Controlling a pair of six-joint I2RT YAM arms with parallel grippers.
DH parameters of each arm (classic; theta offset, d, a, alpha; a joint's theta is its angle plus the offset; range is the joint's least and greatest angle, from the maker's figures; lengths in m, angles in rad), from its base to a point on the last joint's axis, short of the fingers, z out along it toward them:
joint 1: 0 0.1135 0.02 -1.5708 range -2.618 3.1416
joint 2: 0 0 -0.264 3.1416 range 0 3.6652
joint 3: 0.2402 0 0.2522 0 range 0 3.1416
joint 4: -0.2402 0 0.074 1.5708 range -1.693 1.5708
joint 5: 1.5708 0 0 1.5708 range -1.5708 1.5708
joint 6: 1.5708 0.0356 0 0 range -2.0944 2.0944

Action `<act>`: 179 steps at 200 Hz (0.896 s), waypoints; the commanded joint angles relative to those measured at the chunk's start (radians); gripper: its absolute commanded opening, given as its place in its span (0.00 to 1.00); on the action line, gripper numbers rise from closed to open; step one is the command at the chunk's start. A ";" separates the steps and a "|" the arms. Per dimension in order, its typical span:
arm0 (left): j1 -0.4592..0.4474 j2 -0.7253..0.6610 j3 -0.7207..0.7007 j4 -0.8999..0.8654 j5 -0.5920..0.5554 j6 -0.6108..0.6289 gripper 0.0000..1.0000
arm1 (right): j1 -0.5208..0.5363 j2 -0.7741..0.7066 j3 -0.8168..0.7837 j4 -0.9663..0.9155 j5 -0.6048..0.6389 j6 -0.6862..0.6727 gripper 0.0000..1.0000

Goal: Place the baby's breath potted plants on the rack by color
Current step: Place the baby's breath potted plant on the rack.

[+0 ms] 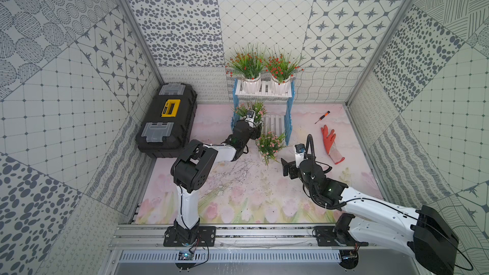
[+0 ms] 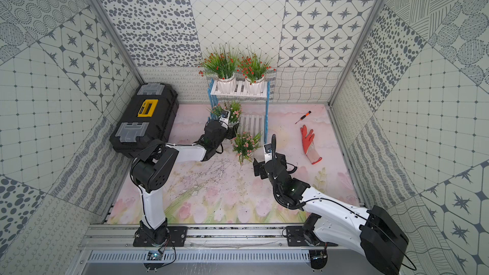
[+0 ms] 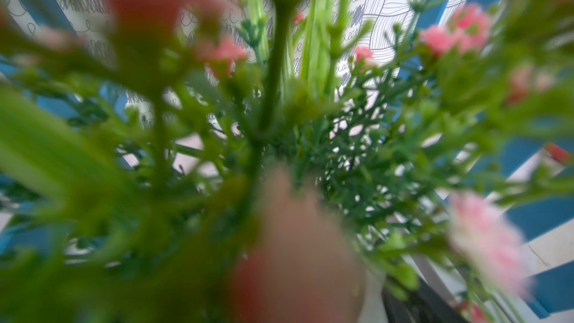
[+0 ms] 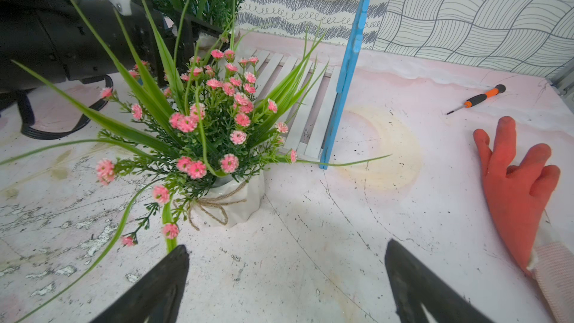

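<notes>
Pink plant [image 1: 260, 108] being gripped by the left gripper [image 1: 256, 129] at the lower left of the rack [image 1: 289, 120], right gripper [image 4: 286, 245] being held open near second pink plant [image 4: 214, 119].

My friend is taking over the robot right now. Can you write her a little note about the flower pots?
Left gripper: shut, apparently on the first pink plant, at the left end of the rack's lower shelf. Whether the pot rests there is hidden.
Right gripper: open, empty, facing the second pink plant, which stands on the table in front of the rack.
Done: red plants on the top shelf.
Left: release the first pink plant, then shelve the second beside it.
</notes>
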 commanded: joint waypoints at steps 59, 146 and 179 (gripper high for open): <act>-0.002 0.053 0.037 0.138 -0.042 0.021 0.68 | -0.005 -0.030 0.020 0.002 0.010 -0.007 0.98; -0.002 0.067 0.050 0.128 -0.054 -0.005 0.73 | -0.007 -0.024 0.019 0.005 0.006 -0.002 0.98; -0.002 0.053 0.026 0.140 -0.047 -0.012 0.82 | -0.008 -0.024 0.014 0.010 0.004 0.000 0.98</act>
